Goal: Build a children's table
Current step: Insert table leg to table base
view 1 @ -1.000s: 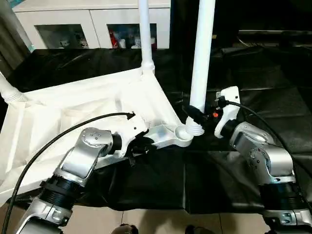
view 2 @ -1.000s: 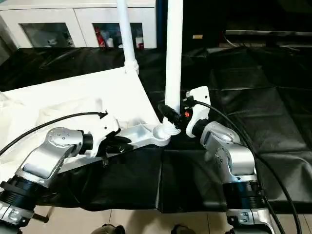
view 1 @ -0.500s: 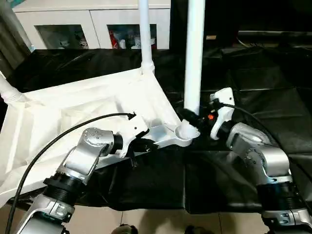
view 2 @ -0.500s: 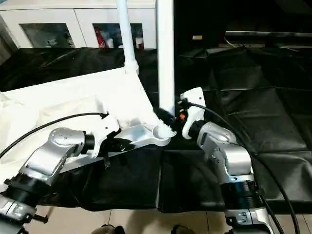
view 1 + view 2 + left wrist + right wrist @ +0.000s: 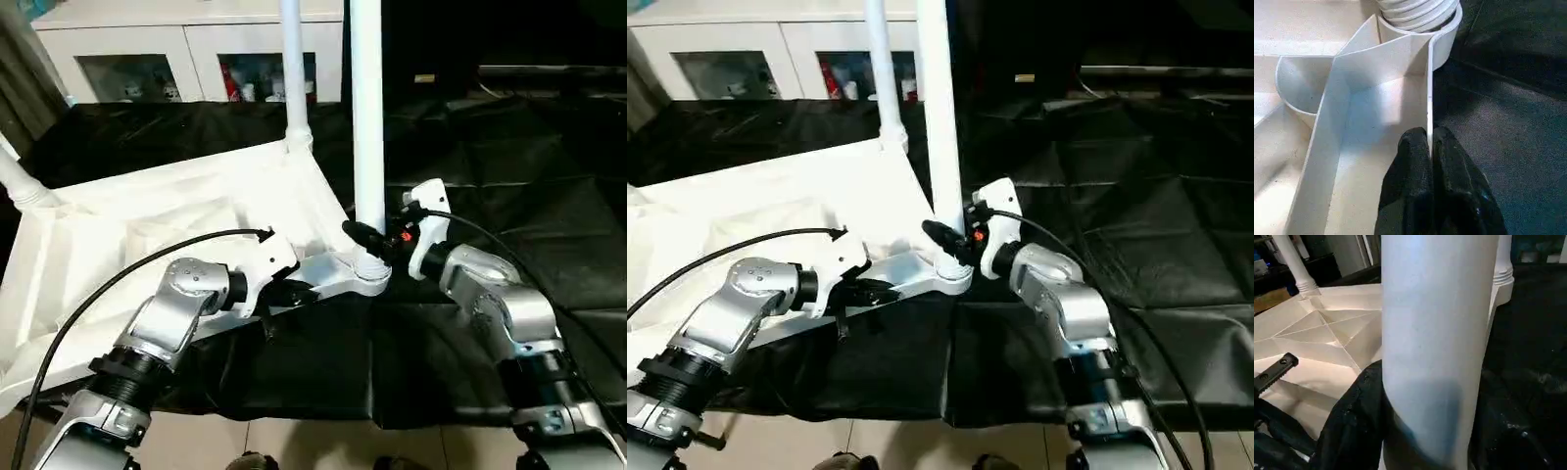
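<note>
Leg-fitting step: right hand [image 5: 377, 242] pinches the long white tubular leg [image 5: 366, 117] at 3 o'clock; left hand [image 5: 1430, 152] pinches the white ribbed plastic top's rim [image 5: 1428, 93]. Next, I reckon, push it into the socket.

Tabletop [image 5: 147, 211] upside down on surface [image 5: 509, 186]; leg [image 5: 366, 117] upright in near corner socket [image 5: 367, 279]; second leg [image 5: 292, 69] behind; cabinet [image 5: 147, 59] beyond.

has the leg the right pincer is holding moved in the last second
Yes. The leg in the right pincer has swung upright and shifted toward the robot's left, closing on the fitted far leg, and its threaded end now sits in the corner socket.
</note>
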`<state>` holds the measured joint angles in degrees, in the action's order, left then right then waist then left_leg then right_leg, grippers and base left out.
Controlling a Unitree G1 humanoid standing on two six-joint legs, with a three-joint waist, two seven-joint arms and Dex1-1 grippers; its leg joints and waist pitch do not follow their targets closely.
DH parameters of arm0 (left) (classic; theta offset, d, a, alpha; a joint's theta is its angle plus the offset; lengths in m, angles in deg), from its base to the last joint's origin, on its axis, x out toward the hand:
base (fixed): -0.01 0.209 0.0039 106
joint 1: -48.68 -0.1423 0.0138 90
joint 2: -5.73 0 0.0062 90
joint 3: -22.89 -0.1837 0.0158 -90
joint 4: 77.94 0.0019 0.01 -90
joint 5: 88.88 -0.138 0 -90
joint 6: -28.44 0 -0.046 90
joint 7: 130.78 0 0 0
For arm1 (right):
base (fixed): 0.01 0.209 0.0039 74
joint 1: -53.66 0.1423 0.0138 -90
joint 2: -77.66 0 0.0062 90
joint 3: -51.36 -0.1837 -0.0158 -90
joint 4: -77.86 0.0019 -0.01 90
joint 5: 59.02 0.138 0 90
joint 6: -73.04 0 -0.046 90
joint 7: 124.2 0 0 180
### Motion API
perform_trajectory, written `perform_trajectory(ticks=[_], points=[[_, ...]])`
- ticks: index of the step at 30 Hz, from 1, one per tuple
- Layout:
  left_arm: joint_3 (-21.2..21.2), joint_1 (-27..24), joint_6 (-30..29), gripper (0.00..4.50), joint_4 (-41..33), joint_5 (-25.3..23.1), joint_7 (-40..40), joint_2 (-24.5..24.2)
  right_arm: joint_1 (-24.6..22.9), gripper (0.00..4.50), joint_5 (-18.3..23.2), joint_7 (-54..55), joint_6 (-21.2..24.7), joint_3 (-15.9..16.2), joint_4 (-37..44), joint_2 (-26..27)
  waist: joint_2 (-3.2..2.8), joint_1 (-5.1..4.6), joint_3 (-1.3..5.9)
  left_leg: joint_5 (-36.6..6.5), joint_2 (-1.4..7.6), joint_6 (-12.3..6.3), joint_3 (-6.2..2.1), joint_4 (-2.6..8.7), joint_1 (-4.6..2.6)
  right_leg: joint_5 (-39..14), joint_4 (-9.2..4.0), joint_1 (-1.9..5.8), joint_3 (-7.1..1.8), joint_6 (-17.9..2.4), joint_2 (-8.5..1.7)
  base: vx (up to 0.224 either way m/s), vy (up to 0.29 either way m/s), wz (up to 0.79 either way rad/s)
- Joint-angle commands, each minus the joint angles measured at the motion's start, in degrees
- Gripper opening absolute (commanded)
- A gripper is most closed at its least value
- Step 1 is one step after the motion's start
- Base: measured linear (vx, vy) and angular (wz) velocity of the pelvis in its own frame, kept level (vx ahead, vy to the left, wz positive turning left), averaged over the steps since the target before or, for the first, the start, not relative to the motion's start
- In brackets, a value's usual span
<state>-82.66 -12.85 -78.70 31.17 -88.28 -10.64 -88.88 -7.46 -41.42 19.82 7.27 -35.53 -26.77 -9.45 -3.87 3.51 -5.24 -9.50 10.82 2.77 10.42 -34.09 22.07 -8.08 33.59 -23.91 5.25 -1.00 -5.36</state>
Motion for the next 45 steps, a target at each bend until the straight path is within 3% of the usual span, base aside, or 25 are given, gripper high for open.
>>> perform_trajectory(ticks=[1, 10, 17, 19, 21, 22, 26, 27, 28, 29, 31, 32, 35, 36, 39, 40, 45], points=[[1.7, -1.6, 1.5, 0.00, 0.2, 3.5, -0.7, 0.6, 0.7, 1.88, -0.8, -0.3, -1.4, 0.5, -1.2, -0.1, 1.29, 0.31, 5.69, -8.2, 1.69, -3.49, -0.60, 3.36, -0.65, -15.0, -3.08, 3.68, -2.66, -11.3, -3.11, 0.000, 0.000, 0.00], [3.9, -2.5, 1.6, 0.00, -0.4, 5.7, -0.3, 1.6, 1.9, 1.88, -1.1, -1.1, -3.5, -0.1, -4.3, 0.4, 1.45, -0.07, 5.31, -10.2, 1.62, -3.05, -0.61, 3.37, -0.66, -19.1, -3.45, 3.38, -2.64, -10.0, -3.05, 0.000, 0.000, 0.00], [2.4, -3.2, 1.4, 0.00, -0.4, 3.6, -0.4, 0.4, 0.6, 1.88, 0.1, -2.1, -5.7, -1.4, -6.1, 1.2, 1.39, -0.25, 5.24, -10.7, 1.62, -3.36, -0.64, 3.39, -0.68, -18.8, -3.48, 3.29, -2.64, -10.2, -3.00, 0.000, 0.000, 0.00], [2.1, -3.0, 1.3, 0.00, -0.3, 2.9, -0.4, 0.3, -0.8, 1.88, 0.9, -2.6, -6.7, -2.1, -6.7, 1.8, 1.12, -0.29, 4.98, -11.4, 1.60, -3.39, -0.65, 3.48, -0.70, -19.4, -3.64, 3.18, -2.65, -10.0, -2.98, 0.000, 0.000, 0.00], [2.2, -2.8, 1.0, 0.00, -0.3, 3.0, -0.3, 0.4, -1.5, 1.88, 1.4, -2.7, -7.1, -2.6, -6.9, 2.0, 1.22, -0.29, 5.01, -11.6, 1.62, -3.37, -0.68, 3.49, -0.69, -19.7, -3.71, 3.25, -2.64, -10.1, -3.05, 0.000, 0.000, 0.00], [2.2, -2.6, 0.8, 0.00, -0.3, 3.1, -0.1, 0.4, -2.0, 1.88, 1.8, -2.8, -7.5, -3.2, -7.3, 2.4, 0.84, -0.24, 5.01, -11.7, 1.63, -3.39, -0.73, 3.49, -0.76, -19.6, -3.67, 3.22, -2.63, -10.1, -3.01, 0.000, 0.000, 0.00], [2.5, -1.7, 0.8, 0.00, 0.7, 3.2, 0.8, 0.7, -3.6, 1.88, 3.1, -3.2, -8.7, -4.7, -8.3, 2.9, 0.87, -0.27, 5.01, -12.5, 1.67, -3.18, -0.76, 3.58, -0.74, -19.5, -3.75, 3.22, -2.57, -10.3, -2.97, 0.000, 0.000, 0.00], [2.6, -1.2, 1.1, 0.00, 1.3, 3.0, 1.2, 0.8, -4.6, 1.88, 3.8, -3.5, -9.5, -5.5, -8.7, 3.2, 0.46, -0.17, 5.02, -12.7, 1.69, -3.12, -0.79, 3.59, -0.86, -19.6, -3.76, 3.18, -2.56, -10.4, -2.99, 0.000, 0.000, 0.00], [2.6, -1.0, 1.1, 0.00, 1.6, 3.0, 1.3, 0.8, -5.0, 1.88, 4.0, -3.4, -10.0, -5.9, -9.1, 3.4, 0.70, -0.15, 5.05, -13.1, 1.66, -3.22, -0.75, 3.58, -0.91, -19.6, -3.87, 3.18, -2.56, -10.4, -2.99, 0.000, 0.000, 0.00], [2.6, -0.8, 1.1, 0.00, 1.8, 3.0, 1.3, 0.9, -5.4, 1.88, 4.3, -3.3, -10.3, -6.4, -9.5, 3.6, 0.36, -0.01, 5.03, -13.4, 1.67, -3.15, -0.81, 3.61, -0.89, -19.8, -3.87, 3.21, -2.51, -10.4, -3.00, 0.000, 0.000, 0.00], [2.7, -0.4, 1.2, 0.00, 2.2, 2.9, 1.7, 1.1, -6.2, 1.88, 4.8, -3.0, -11.4, -7.4, -10.5, 4.0, 0.57, 0.00, 5.00, -14.5, 1.66, -2.86, -0.83, 3.67, -0.99, -21.1, -4.06, 3.20, -2.45, -10.3, -3.08, 0.000, 0.000, 0.00], [2.7, -0.1, 1.2, 0.00, 2.6, 2.8, 2.0, 1.3, -6.8, 1.88, 5.2, -3.0, -12.2, -8.2, -11.2, 4.4, 0.02, 0.10, 5.00, -14.7, 1.70, -2.71, -0.94, 3.76, -0.98, -21.2, -3.97, 3.19, -2.43, -10.3, -3.06, 0.000, 0.000, 0.00], [2.8, 0.3, 1.3, 0.00, 3.0, 2.7, 2.2, 1.4, -7.7, 1.88, 5.7, -3.3, -13.1, -8.8, -11.8, 4.8, 0.27, 0.00, 5.07, -15.0, 1.73, -2.68, -0.95, 3.82, -0.96, -20.3, -3.95, 3.24, -2.43, -10.5, -2.98, 0.000, 0.000, 0.00], [3.0, 0.8, 1.5, 0.00, 3.6, 2.7, 2.4, 1.5, -8.4, 1.88, 5.9, -3.5, -14.7, -9.2, -12.6, 5.3, -0.55, 0.14, 5.14, -15.2, 1.70, -2.61, -1.03, 3.78, -1.01, -20.0, -3.83, 3.24, -2.41, -10.7, -3.05, 0.000, 0.000, 0.00], [3.2, 1.5, 1.8, 0.00, 4.5, 2.7, 2.9, 1.7, -9.4, 1.88, 6.3, -3.8, -17.2, -9.9, -13.9, 5.9, -0.01, 0.05, 5.09, -16.6, 1.61, -2.86, -0.96, 3.87, -0.99, -21.4, -4.25, 3.24, -2.30, -10.3, -3.06, 0.000, 0.000, 0.00], [3.5, 1.9, 2.0, 0.00, 5.0, 2.7, 3.3, 1.8, -10.0, 1.88, 6.4, -4.3, -18.2, -10.2, -14.6, 6.1, -0.55, 0.15, 5.14, -17.2, 1.67, -2.65, -1.06, 3.92, -1.13, -22.5, -4.29, 3.21, -2.25, -10.1, -3.11, 0.000, 0.000, 0.00], [3.9, 2.7, 2.6, 0.00, 6.3, 2.5, 4.0, 2.1, -11.6, 1.88, 5.4, -5.2, -21.3, -9.8, -16.4, 6.2, -0.36, -0.11, 4.96, -20.0, 1.66, -2.23, -1.21, 4.15, -1.23, -26.3, -4.88, 3.07, -2.05, -8.7, -3.13, 0.000, 0.000, 0.00]])
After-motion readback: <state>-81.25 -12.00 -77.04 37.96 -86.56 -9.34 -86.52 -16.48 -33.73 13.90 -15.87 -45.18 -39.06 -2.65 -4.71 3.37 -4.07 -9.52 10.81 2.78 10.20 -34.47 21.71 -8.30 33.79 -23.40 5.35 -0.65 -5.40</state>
